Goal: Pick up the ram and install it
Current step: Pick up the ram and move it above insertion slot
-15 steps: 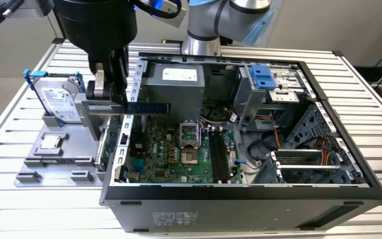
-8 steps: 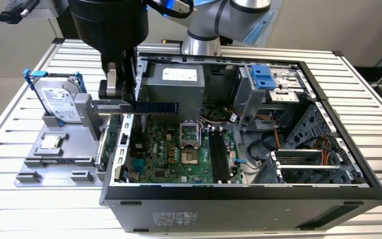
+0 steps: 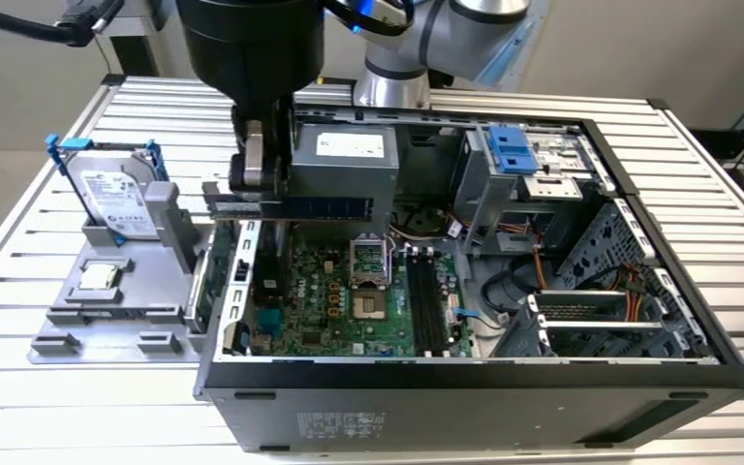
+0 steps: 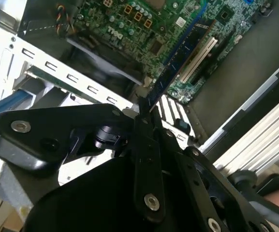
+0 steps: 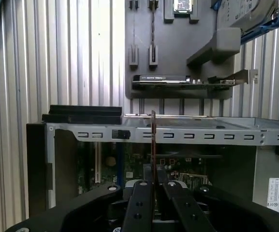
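Gripper (image 5: 153, 180) jaws clenched on ram (image 3: 333, 206), gripped near one end, rest of stick jutting beyond fingertips. Motherboard (image 3: 321, 300) below jaws, inside open computer case (image 3: 476, 387).

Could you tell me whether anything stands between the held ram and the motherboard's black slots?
Nothing visible does: the pincer holds the ram above the open case, and the black slots lie uncovered.

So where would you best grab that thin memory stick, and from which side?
By its two broad flat faces, from above, probably. The ram is too thin to pinch by its edges. The end effector is shut on those faces near one end, stick on edge, most of its length free.
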You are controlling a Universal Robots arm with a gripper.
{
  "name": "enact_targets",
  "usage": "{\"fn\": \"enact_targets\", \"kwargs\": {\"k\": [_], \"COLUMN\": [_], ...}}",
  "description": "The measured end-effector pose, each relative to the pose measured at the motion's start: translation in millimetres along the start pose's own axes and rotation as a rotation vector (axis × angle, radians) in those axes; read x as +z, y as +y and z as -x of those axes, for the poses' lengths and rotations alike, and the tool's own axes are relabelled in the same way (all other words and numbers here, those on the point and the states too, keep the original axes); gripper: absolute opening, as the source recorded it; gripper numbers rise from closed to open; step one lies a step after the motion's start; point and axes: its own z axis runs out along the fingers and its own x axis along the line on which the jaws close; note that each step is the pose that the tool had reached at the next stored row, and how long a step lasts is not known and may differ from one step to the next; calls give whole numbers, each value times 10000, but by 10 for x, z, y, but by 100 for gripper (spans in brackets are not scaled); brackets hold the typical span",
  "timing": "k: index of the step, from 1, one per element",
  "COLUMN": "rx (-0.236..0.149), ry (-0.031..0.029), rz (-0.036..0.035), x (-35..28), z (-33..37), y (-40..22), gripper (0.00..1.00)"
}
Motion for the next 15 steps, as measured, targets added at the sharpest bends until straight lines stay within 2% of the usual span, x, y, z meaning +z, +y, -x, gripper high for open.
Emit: {"fn": "enact_targets", "kwargs": {"k": [9,15], "rx": [-1,0], "ry": [-1,0], "rz": [0,-1], "x": [-3,-4], "z": [12,24], "y": [-238,-329], "gripper": [0,0]}}
